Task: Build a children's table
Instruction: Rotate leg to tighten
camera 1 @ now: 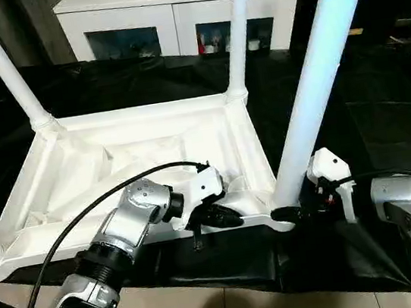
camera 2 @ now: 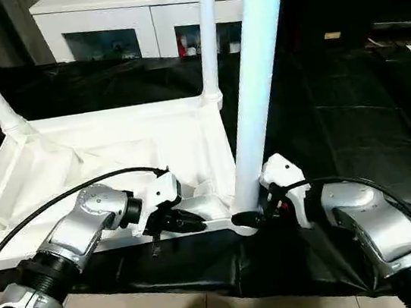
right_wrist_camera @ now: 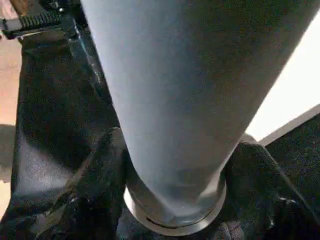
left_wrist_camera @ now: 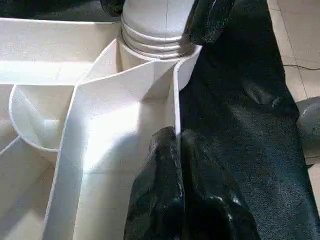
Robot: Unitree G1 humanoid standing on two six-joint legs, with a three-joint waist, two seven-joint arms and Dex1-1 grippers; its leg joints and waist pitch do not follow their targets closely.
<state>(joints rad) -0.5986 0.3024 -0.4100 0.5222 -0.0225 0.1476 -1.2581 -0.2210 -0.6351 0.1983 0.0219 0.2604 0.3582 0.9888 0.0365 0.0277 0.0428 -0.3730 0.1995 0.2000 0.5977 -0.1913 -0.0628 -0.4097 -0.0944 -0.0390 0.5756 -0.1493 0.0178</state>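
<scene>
Tabletop [camera 1: 150, 142] lies upside down on black-covered table [camera 1: 384, 113], ribbed underside up. Four legs stand in corner sockets: far left leg [camera 1: 1, 64], far right leg [camera 1: 238, 31], near right leg [camera 1: 317, 77], near left leg. Left gripper [camera 1: 226, 218] at near rim; fingers [left_wrist_camera: 160, 200] pressed together on rim wall. Right gripper [camera 2: 263, 211] at base of near right leg, black fingers either side of socket; clamped or not, cannot tell. White cabinet [camera 1: 170, 13] behind.
</scene>
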